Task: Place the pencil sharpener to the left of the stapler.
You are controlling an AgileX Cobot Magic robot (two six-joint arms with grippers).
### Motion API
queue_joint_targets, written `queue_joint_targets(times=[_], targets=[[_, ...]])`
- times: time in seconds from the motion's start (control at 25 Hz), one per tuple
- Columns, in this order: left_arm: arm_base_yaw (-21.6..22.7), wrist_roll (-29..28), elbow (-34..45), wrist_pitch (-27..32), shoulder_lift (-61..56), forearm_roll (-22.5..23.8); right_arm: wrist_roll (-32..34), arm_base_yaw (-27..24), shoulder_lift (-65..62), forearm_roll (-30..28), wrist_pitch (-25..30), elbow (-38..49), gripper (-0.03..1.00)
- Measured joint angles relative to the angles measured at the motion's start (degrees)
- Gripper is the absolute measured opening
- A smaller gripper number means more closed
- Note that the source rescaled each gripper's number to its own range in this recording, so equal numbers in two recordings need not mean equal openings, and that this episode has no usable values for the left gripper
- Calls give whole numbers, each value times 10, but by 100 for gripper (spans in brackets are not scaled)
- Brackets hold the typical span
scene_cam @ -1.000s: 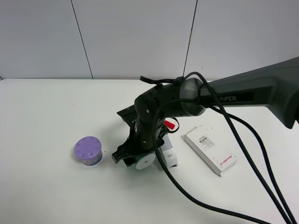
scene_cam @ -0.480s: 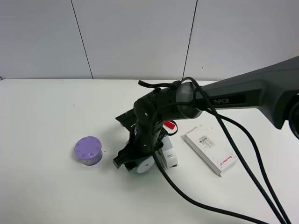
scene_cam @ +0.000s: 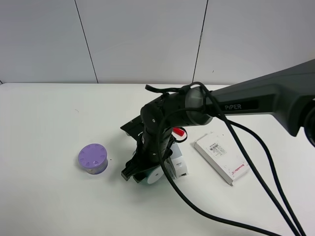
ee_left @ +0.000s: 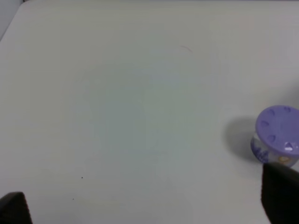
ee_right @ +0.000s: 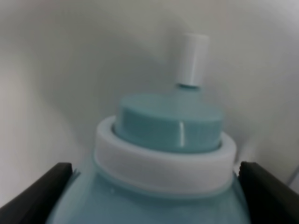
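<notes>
Pencil sharpener (ee_right: 159,158), clenched in right hand (ee_right: 154,186), points its knob (ee_right: 190,58) away from wrist.

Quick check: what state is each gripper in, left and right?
Left gripper: open, holding nothing.
Right gripper: closed on the pencil sharpener.

table (scene_cam: 44,118): white, matte | left of right gripper (scene_cam: 144,173), apart: purple round container (scene_cam: 93,158) | just right: stapler (scene_cam: 180,166) | farther right: flat white box (scene_cam: 221,157) | behind: small red item (scene_cam: 180,132)
</notes>
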Motion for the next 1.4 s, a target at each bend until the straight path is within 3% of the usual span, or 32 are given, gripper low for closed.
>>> queue_joint_targets(times=[0.24,0.32,0.44,0.52,0.96,1.4], targets=[[0,0,0,0,0,0,-1,0,0,2,-1,0,0],[0,0,0,0,0,0,-3,0,0,3,-2,0,8],[0,0,0,0,0,0,-3,2,0,11,-5,0,32],[0,0,0,0,0,0,-3,2,0,13,-6,0,38],[0,0,0,0,0,0,-2,2,-11,12,-9,-12,50],[0,0,0,0,0,0,-2,2,-21,2,46,-182,51]])
